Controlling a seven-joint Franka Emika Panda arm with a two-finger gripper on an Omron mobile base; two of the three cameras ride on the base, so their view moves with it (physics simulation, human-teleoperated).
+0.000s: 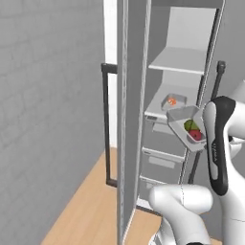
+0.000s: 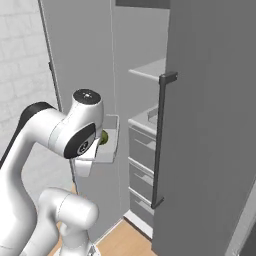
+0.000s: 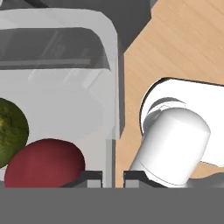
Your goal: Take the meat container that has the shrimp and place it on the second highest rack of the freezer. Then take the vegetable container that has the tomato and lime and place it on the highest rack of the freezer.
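Item: vegetable container (image 1: 187, 125), a shallow translucent white tray with rounded corners and raised walls. Contents: one round red tomato (image 1: 196, 135) and one round green lime (image 1: 190, 126), side by side and touching.

Position: held in the air, tilted, before the open freezer (image 1: 182, 91), below the highest rack (image 1: 178, 61) and just beside the second highest rack (image 1: 162, 103).

Grip: claw (image 3: 113, 177) closed tight on the tray's wall.

Also noted: meat container (image 1: 173, 101) with an orange-pink shrimp (image 1: 172, 101), lying on the second highest rack.
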